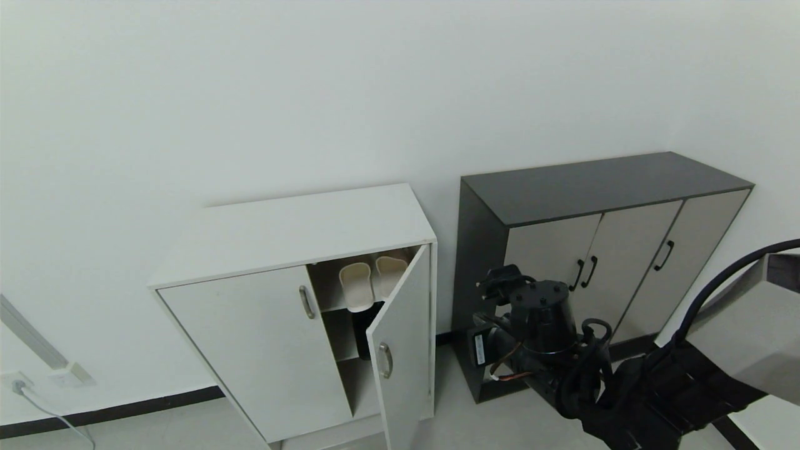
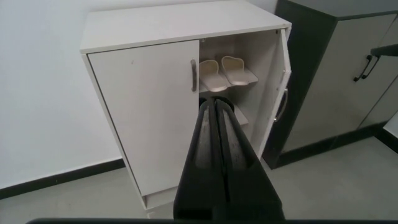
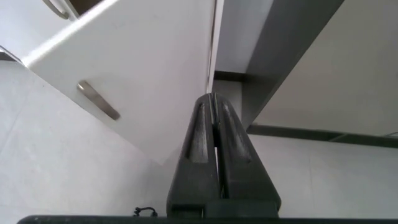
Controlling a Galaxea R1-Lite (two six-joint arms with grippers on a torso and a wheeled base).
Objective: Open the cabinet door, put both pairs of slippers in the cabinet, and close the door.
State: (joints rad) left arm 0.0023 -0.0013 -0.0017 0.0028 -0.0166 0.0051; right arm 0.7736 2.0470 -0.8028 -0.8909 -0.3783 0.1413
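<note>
The white cabinet (image 1: pixel 294 231) stands against the wall, its left door (image 1: pixel 256 350) closed and its right door (image 1: pixel 400 350) swung partly open. A cream pair of slippers (image 1: pixel 365 284) sits on the top shelf, toes up. On the shelf below stands a black pair (image 1: pixel 362 334), half hidden by the door. My left gripper (image 2: pixel 214 102) is shut and empty, in front of the cabinet's opening, below the cream slippers (image 2: pixel 227 71). My right gripper (image 3: pixel 213 99) is shut and empty, close to the outer face of the open door (image 3: pixel 143 68), near its hinge side and well to the right of the handle (image 3: pixel 98 99).
A dark grey cabinet (image 1: pixel 600 187) with three closed doors stands just right of the white one, with a narrow gap between them. My right arm (image 1: pixel 540 325) is in front of its left end. A wall outlet with a cable (image 1: pixel 19 382) is at the far left.
</note>
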